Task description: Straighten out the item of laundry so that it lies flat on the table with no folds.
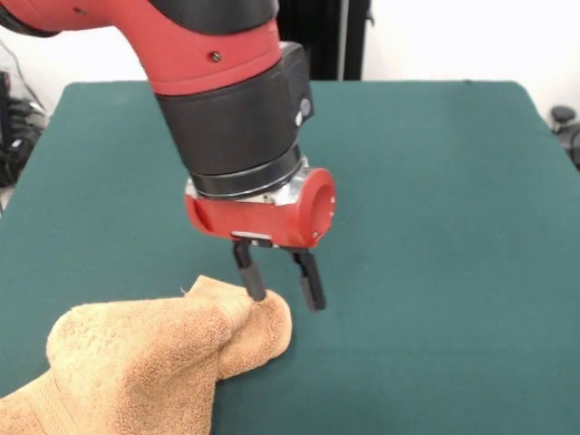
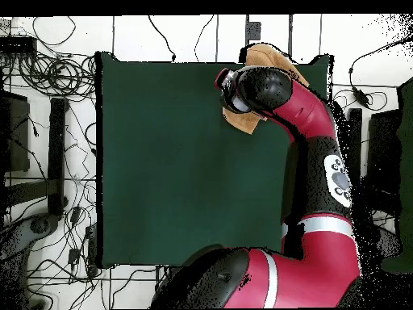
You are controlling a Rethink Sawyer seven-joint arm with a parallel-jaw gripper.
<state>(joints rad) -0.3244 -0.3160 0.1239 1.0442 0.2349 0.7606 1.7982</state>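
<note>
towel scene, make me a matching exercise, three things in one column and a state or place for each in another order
Things:
1. towel
2. gripper
3. table

States or places:
a. open, fingers pointing down, one finger at the cloth's bunched end
b. dark green, mostly bare
c. crumpled in a heap near one corner of the table

Pairs: 1-c, 2-a, 3-b

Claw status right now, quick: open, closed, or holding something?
Claw: open, holding nothing. One finger hovers above the bunched towel; the other hangs over the bare table.
</note>
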